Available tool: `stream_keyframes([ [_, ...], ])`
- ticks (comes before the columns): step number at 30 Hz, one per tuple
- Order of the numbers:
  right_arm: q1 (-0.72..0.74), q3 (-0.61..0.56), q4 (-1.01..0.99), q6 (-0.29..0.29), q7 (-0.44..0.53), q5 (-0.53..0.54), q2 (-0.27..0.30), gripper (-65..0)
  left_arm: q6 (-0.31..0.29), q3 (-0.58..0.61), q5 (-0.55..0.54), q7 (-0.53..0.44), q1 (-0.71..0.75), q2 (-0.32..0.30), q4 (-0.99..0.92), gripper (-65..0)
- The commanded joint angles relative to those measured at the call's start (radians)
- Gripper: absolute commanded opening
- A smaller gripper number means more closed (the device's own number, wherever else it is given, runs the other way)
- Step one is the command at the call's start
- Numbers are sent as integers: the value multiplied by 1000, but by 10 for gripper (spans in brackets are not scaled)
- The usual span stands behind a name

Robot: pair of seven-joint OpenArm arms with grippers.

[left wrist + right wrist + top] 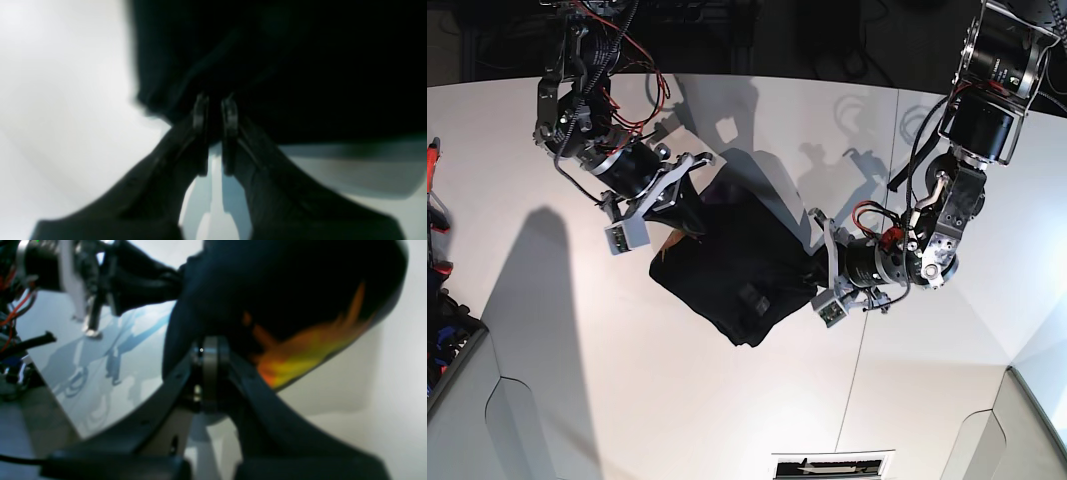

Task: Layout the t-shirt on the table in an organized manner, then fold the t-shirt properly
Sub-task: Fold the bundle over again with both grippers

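Orange flame print (300, 353), right-wrist and base views

Black t-shirt (727, 270) — orange flame print (300, 350)

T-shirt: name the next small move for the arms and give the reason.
Probably draw the two grippers apart. The left gripper and right gripper each pinch an edge of the t-shirt, which sags bunched between them above the table. Stretching it should let it be laid flat.
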Motion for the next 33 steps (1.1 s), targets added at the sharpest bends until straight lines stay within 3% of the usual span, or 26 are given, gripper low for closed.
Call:
stream_keyframes([
  [1, 11, 11, 39, 6, 21, 21, 3, -650, 16, -26, -24, 6, -26, -23, 33, -581],
  [7, 73, 73, 75, 6, 27, 21, 3, -650, -2, -137, -232, 92, -15, -100, 158, -581],
  [11, 174, 57, -26, 6, 37, 10, 3, -650, -20, -138, -275, 92, -13, -92, 190, -581],
  [17, 336, -17, -333, 6, 89, -155, 3, -650, -43, -138, -274, 92, 31, -19, 188, -581],
  [23, 410, -24, -569, -5, 114, -188, 11, -650, -43, -138, -234, 75, 88, 43, 164, -581],
  [27, 407, -23, -557, -5, 125, -184, 14, -650, -43, -138, -232, 76, 97, 49, 159, -581],
  [33, 391, -11, -388, -12, 109, -133, 8, -650, -46, -138, -230, 88, 104, 46, 159, -581],
])
